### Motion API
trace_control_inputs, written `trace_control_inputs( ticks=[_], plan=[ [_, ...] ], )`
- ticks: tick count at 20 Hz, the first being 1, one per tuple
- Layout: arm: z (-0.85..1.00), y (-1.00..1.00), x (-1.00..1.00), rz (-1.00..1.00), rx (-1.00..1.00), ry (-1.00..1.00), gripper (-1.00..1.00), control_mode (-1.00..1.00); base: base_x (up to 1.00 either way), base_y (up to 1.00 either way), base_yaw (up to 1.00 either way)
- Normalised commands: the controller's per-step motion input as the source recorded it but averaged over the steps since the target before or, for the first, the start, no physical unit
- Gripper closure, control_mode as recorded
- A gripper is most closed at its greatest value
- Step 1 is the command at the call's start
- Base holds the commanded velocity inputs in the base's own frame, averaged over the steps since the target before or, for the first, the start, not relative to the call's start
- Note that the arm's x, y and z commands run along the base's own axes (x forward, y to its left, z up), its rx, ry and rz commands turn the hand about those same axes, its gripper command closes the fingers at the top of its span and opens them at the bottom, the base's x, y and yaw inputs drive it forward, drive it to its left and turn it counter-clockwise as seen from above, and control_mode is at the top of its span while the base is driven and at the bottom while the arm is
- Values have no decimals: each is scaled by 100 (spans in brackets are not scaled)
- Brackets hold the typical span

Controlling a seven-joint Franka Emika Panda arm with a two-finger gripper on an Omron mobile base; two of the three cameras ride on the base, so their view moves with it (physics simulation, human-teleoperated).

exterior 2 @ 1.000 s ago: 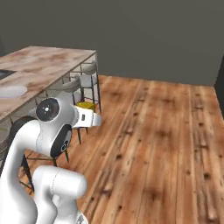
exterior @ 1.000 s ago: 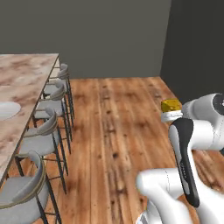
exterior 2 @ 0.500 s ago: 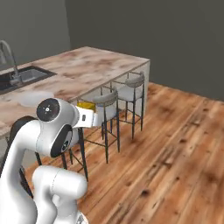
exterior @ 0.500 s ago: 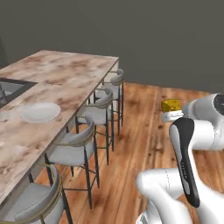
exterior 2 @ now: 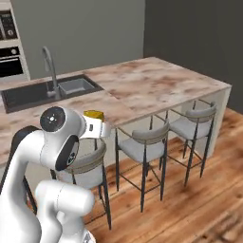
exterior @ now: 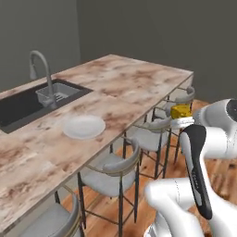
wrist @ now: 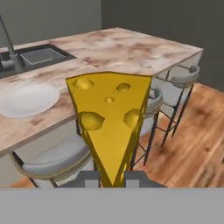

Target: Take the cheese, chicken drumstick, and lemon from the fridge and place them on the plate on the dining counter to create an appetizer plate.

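My gripper (wrist: 112, 177) is shut on the cheese (wrist: 111, 120), a yellow holed wedge standing point-down between the finger tips. The same cheese (exterior: 180, 111) shows at the hand, above the stools and off the dining counter's (exterior: 115, 95) near edge; from the right side the cheese (exterior 2: 94, 115) sits at the end of the white hand. The plate (exterior: 84, 126), round, pale and bare, lies on the marbled counter near the sink. The plate (wrist: 27, 99) is left of the cheese in the hand view. The fridge, drumstick and lemon are out of view.
A dark inset sink (exterior: 34, 99) with a curved faucet (exterior: 44, 74) sits in the counter beyond the plate. Grey stools (exterior: 111, 169) line the counter's near side above the wooden floor (exterior 2: 190, 209). An oven stack (exterior 2: 9, 45) stands at the far wall.
The whole scene has shifted as the base turned and drove: the counter, sink and plate have come into closer view. The cheese stays held in the shut gripper.
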Motion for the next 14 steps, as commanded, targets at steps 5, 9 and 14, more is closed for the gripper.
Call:
trace_control_inputs(
  ticks=[5, 9, 14],
  plan=[
    [0, 0, 0, 0, 0, 0, 100, 100, 100, -1, 57],
    [0, 0, 0, 0, 0, 0, 100, 100, 98, -9, 56],
    [0, 0, 0, 0, 0, 0, 100, 100, 90, -11, 54]
  ],
)
